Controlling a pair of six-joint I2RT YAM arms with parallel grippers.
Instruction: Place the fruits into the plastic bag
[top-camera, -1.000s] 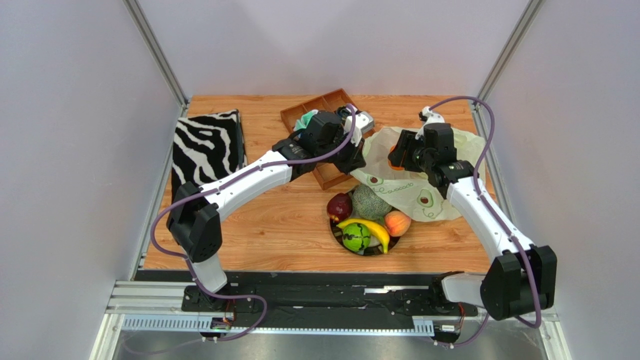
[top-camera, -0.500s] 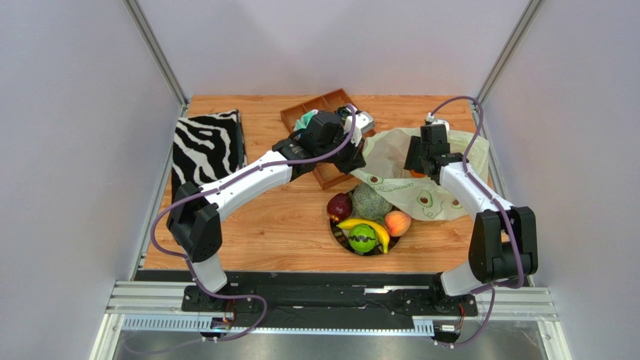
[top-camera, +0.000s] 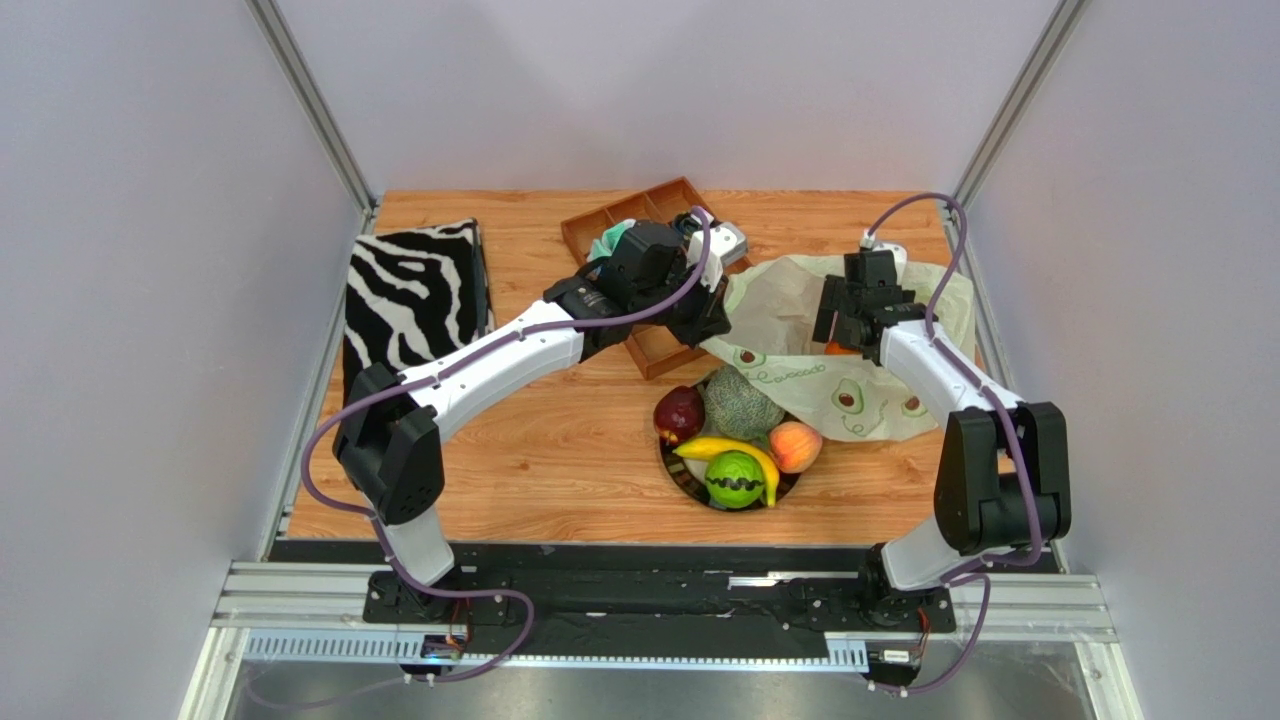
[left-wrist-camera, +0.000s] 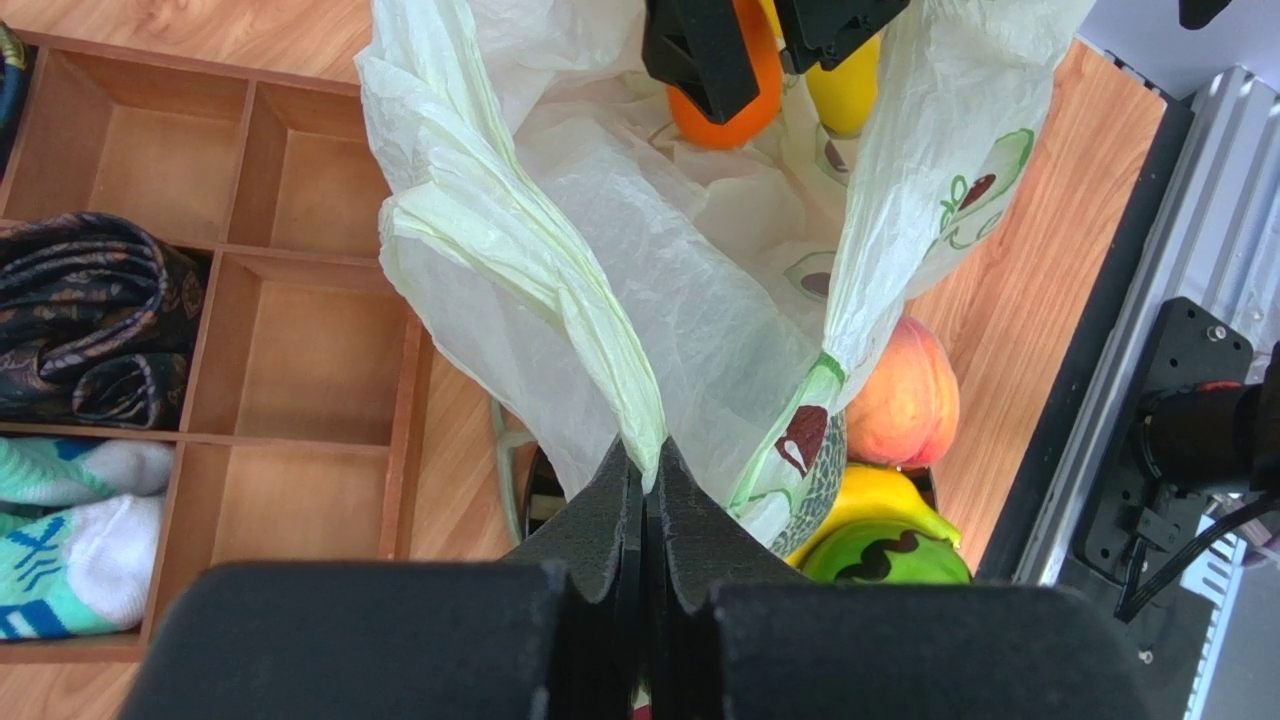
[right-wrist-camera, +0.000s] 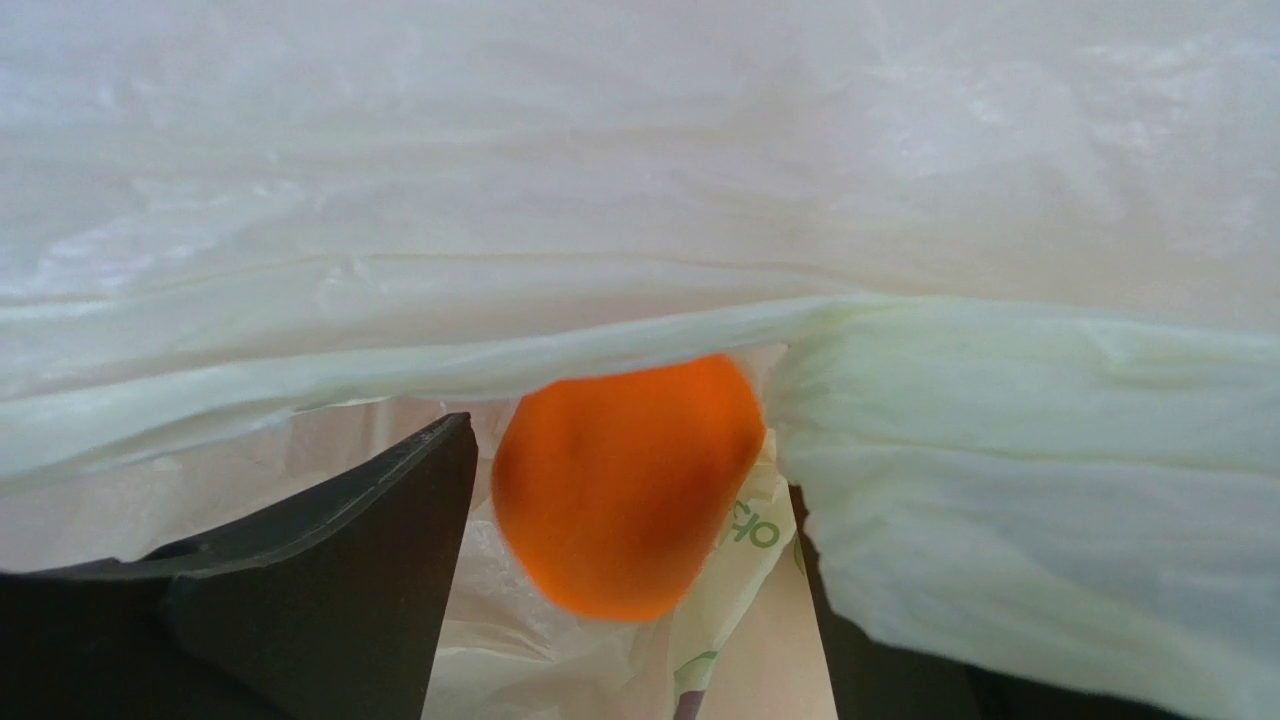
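The orange (right-wrist-camera: 631, 488) sits inside the plastic bag (top-camera: 864, 383), low in the mouth, w/ a yellow fruit (left-wrist-camera: 842, 83) just beside it. Reached into that opening, the right gripper (top-camera: 839, 330) stands released. In the right wrist view its fingers (right-wrist-camera: 316, 585) flank the orange w/ a thin gap each side, so nothing looks pinched. The orange lies between the fingers, approx level w/ the tips, bag film draped over the top.

At the bag's other edge the left gripper (left-wrist-camera: 646, 488) is clenched on the gathered rim. It lifts that edge up and toward the tray side so the mouth gapes, prob. the reason the right arm can get in w/o pushing the film shut. The bag lies at the far right of the table (top-camera: 571, 450), standing open, its walls raised around the mouth.

Other fruit sits in a bowl (top-camera: 672, 468) front-middle, just beside the bag's near edge: melon (top-camera: 741, 402), apple (top-camera: 679, 413), peach (top-camera: 795, 446), banana (top-camera: 751, 458), green ball (top-camera: 733, 479). So approx two in, five to go.

A wooden tray (left-wrist-camera: 316, 345) w/ rolled cloths lies under the left arm. A zebra box (top-camera: 413, 293) is well apart at far left.
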